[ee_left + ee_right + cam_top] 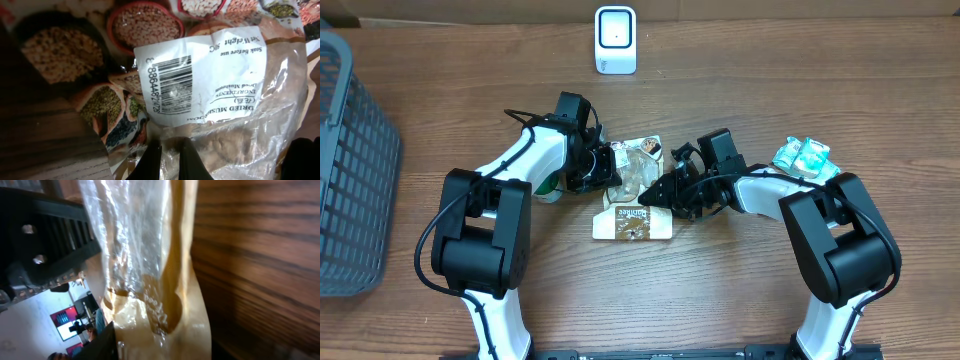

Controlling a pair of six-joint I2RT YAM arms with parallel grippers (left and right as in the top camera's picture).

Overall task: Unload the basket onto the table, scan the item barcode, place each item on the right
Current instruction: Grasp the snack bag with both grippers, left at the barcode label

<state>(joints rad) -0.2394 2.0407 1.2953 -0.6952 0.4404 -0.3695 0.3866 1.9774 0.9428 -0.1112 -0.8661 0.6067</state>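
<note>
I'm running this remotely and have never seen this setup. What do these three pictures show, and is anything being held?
Two robot arms stand at a wooden table, each ending in a two-finger gripper. The overhead picture looks down on both. The other two come from a camera on each wrist. Between the arms is a bag of dried mushrooms. Also on the table are a white scanner, a grey basket and a teal packet. The left gripper is shut on the bag's clear film, and the barcode label faces its camera. The right gripper is at the bag's other side. Its view is too close to show whether it grips.
</note>
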